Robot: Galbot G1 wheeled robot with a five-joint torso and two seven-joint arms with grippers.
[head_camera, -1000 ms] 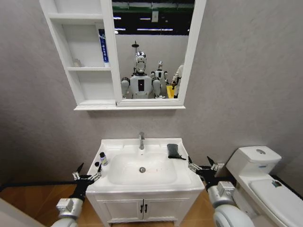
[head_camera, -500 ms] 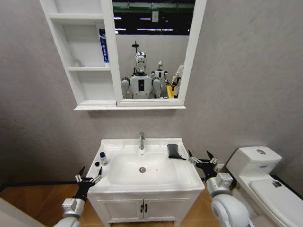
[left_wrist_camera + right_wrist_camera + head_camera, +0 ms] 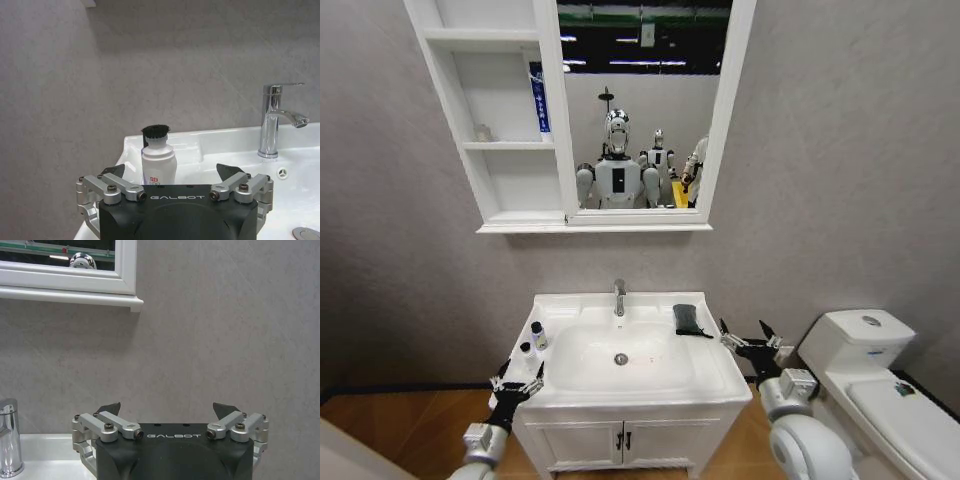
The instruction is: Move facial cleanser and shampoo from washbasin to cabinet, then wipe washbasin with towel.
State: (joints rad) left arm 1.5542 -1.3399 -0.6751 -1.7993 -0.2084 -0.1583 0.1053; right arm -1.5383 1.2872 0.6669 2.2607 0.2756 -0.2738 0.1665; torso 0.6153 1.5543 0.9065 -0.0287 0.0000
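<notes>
A small white bottle with a black cap (image 3: pixel 538 335) stands on the left rim of the white washbasin (image 3: pixel 620 395), with a lower black-capped item (image 3: pixel 525 348) beside it. I cannot tell which is cleanser or shampoo. My left gripper (image 3: pixel 518 383) is open at the front left corner, a little short of the bottle (image 3: pixel 159 160), which stands between its fingertips (image 3: pixel 116 170). The dark folded towel (image 3: pixel 688 320) lies on the back right rim. My right gripper (image 3: pixel 750 341) hovers open just right of it. The white cabinet (image 3: pixel 498 215) hangs above.
A blue tube (image 3: pixel 536 100) and a small pale item (image 3: pixel 481 132) sit on the cabinet's middle shelf. The chrome tap (image 3: pixel 618 297) stands behind the bowl. A white toilet (image 3: pixel 880 385) is close on the right. The grey wall rises behind the basin.
My left gripper has shifted right, in toward the basin's front left corner and the bottle. My right gripper has risen slightly beside the right rim.
</notes>
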